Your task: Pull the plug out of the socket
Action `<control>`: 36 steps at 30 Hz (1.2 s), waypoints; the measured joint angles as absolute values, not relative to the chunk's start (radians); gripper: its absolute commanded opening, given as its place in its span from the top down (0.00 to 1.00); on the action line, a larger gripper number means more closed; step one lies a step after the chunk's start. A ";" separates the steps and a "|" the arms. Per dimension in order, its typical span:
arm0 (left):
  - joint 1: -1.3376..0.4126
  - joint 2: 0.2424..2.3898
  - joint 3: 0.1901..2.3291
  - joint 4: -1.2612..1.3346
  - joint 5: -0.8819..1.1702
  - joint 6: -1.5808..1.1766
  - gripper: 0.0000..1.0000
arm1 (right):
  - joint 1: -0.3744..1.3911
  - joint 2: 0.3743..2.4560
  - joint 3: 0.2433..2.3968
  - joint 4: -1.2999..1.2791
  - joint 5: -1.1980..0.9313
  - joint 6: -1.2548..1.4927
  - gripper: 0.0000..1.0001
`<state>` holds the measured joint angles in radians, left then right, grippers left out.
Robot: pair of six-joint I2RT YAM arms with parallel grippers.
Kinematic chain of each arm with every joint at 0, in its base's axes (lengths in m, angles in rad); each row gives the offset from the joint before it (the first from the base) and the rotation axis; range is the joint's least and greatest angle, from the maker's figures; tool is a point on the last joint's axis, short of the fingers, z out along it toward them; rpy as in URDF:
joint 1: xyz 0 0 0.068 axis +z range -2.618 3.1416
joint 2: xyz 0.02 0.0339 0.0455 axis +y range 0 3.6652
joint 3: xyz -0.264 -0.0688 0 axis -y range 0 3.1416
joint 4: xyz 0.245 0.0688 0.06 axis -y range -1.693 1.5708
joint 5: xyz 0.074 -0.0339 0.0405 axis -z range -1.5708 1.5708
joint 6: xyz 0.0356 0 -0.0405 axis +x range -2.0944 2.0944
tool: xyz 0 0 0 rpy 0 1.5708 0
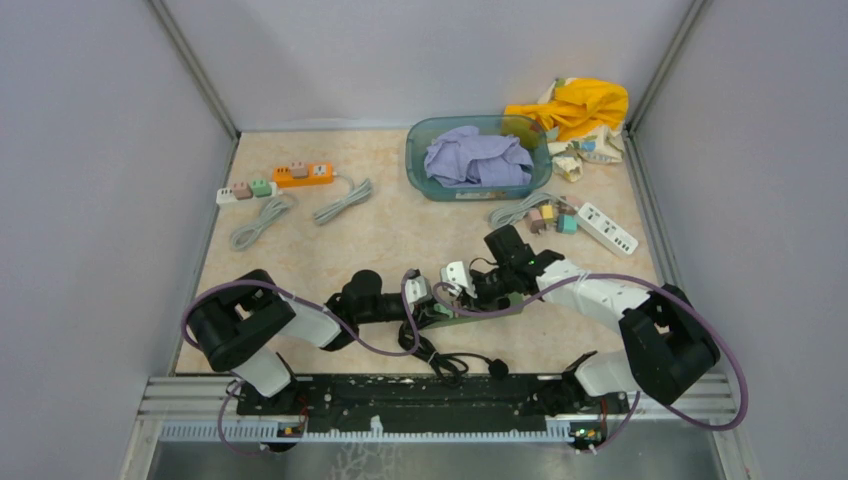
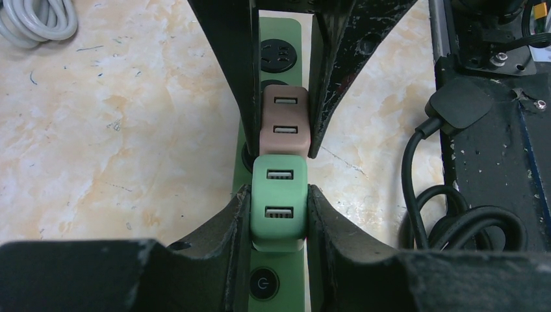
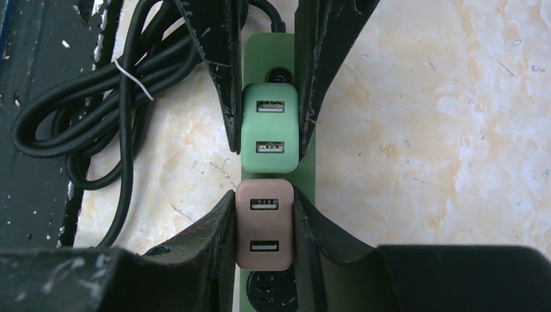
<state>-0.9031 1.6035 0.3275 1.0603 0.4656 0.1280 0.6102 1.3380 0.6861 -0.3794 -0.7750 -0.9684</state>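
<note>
A green power strip (image 2: 281, 29) lies on the table near the front edge, also seen in the top view (image 1: 452, 316) and the right wrist view (image 3: 260, 49). A green USB plug (image 2: 279, 203) and a pink USB plug (image 2: 283, 120) sit side by side in its sockets. My left gripper (image 2: 278, 211) is shut on the green plug, fingers pressed on both its sides. My right gripper (image 3: 263, 227) is shut on the pink plug (image 3: 264, 224); the green plug (image 3: 269, 130) lies just beyond it. In the top view both grippers (image 1: 418, 292) (image 1: 470, 282) meet over the strip.
The strip's black cord (image 3: 78, 123) lies coiled beside it toward the front rail (image 1: 400, 395). At the back are an orange strip (image 1: 302, 175), a white strip (image 1: 607, 227), grey cords (image 1: 262, 220), a teal basin (image 1: 415, 160) with purple cloth and a yellow cloth (image 1: 580, 105).
</note>
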 measured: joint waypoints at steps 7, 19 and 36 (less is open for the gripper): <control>-0.903 1.604 0.327 1.058 0.467 0.126 0.99 | 0.628 1.338 0.687 -0.341 -0.727 -0.846 1.00; -0.904 1.604 0.329 1.059 0.465 0.128 0.99 | 0.587 1.338 0.687 -0.386 -0.793 -0.965 1.00; -0.903 1.607 0.332 1.058 0.464 0.126 0.99 | 0.597 1.338 0.687 -0.350 -0.741 -0.886 1.00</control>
